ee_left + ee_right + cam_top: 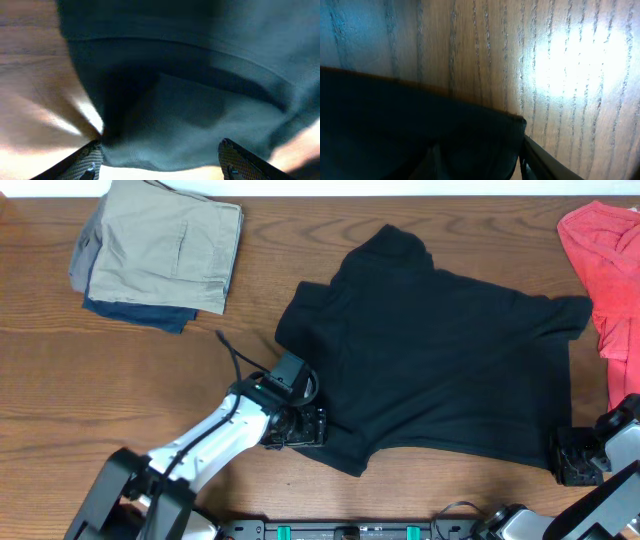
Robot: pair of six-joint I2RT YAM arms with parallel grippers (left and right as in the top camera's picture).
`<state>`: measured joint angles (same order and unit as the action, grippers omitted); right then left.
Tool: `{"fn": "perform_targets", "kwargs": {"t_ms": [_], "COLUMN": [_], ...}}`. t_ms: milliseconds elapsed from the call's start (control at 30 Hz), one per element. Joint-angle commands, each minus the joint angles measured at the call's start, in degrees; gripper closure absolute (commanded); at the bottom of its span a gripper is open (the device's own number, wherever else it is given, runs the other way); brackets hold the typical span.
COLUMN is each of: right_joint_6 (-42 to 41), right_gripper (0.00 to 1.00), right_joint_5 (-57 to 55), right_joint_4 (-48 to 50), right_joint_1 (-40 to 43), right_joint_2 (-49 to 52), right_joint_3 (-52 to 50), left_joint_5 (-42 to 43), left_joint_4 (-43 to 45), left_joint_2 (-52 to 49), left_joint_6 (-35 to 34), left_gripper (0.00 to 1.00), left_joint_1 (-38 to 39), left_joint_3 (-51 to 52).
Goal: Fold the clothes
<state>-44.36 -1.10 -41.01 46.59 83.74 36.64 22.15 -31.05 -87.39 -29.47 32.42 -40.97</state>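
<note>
From overhead we see the wooden desk (40,380) carrying the black T-shirt (440,350), spread out centre-right. A folded khaki pile (160,240) lies far left and a red garment (600,250) at the right edge. Only the wrist views show the grips: the left fingers (87,162) stand released astride the hem, and the right fingers (545,162) rest part open astride the shirt's corner.
</note>
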Motion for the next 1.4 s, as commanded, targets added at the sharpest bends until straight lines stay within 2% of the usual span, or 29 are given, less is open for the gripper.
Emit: {"fn": "perform_targets", "kwargs": {"t_ms": [0, 133, 167, 267, 300, 367, 400, 500, 633, 700, 1000, 1367], "right_joint_6": [0.98, 0.98, 0.98, 1.2, 1.64, 2.32, 2.45, 2.45, 2.43, 2.47, 2.38, 1.97], "right_gripper": [0.51, 0.51, 0.51, 0.51, 0.52, 0.6, 0.66, 0.78, 0.8, 0.98, 0.99, 0.99], "right_joint_5": [0.07, 0.07, 0.07, 0.24, 0.68, 1.64, 1.86, 1.84, 1.84, 1.6, -3.19, -4.28], "right_joint_4": [-0.31, -0.31, -0.31, -0.35, -0.37, -0.55, -0.81, -1.77, -4.52, -6.88, -21.11, -25.97], "right_joint_1": [0.37, 0.37, 0.37, 0.37, 0.37, 0.37, 0.37, 0.37, 0.37, 0.37, 0.37, 0.39], "right_joint_2": [2.43, 2.43, 2.43, 2.43, 2.43, 2.4, 2.4, 2.4, 2.38, 2.27, -1.07, -12.63], "right_joint_3": [-2.36, -2.36, -2.36, -2.36, -2.36, -2.34, -2.34, -2.16, -0.83, 0.55, 8.31, 8.7], "left_joint_5": [-3.54, -3.82, -3.82, -3.8, -3.8, -3.8, -3.8, -3.8, -3.8, -3.82, -3.82, -3.82], "left_joint_4": [-0.13, -0.13, -0.15, -0.35, -0.57, -1.05, -1.36, -3.37, -6.88, -8.44, -13.29, -15.85], "left_joint_2": [-1.7, -1.88, -1.88, -1.88, -1.88, -1.84, -1.73, -0.7, 3.58, 7.19, 22.16, 28.02], "left_joint_6": [-1.11, -0.57, -0.55, -0.13, -0.13, -0.11, 0.09, 0.5, 0.46, 0.46, 0.42, 0.2], "left_gripper": [0.25, 0.27, 0.32, 0.56, 0.69, 0.9, 0.94, 0.94, 0.94, 0.94, 0.94, 0.94], "left_joint_1": [0.13, 0.13, 0.13, 0.13, 0.13, 0.13, 0.13, 0.11, 0.11, 0.11, 0.11, 0.11], "left_joint_3": [0.26, 0.26, 0.26, 0.26, 0.26, 0.24, 0.24, 0.09, -0.28, -0.28, -0.28, -0.72]}}
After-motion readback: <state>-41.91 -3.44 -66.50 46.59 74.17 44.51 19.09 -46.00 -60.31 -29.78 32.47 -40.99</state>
